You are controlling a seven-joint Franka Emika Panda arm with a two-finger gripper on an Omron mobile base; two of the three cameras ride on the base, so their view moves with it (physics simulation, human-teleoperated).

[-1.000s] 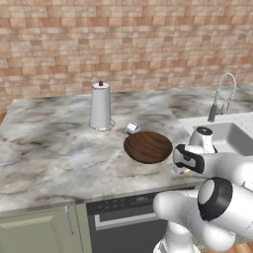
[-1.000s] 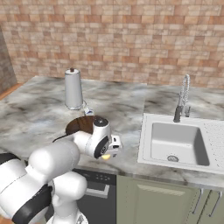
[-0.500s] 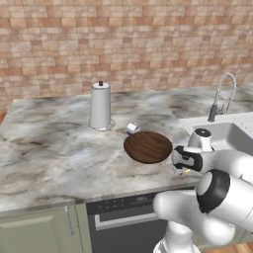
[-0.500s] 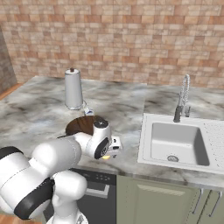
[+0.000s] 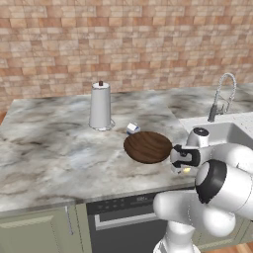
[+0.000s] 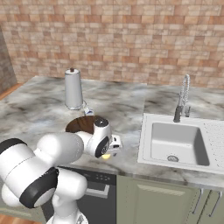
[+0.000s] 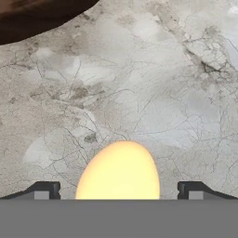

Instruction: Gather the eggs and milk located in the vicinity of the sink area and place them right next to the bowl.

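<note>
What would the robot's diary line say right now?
claw: open, around egg | egg: on counter, beside wooden bowl | milk carton: behind bowl

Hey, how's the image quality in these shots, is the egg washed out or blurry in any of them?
Hand view: the egg is glowing, its top bleached pale, its edges soft; the marble counter is sharp. Left base view: the egg is a small yellow sliver beside the bowl, mostly hidden by the arm. Right base view: even light, faint shadows, no glare.
</note>
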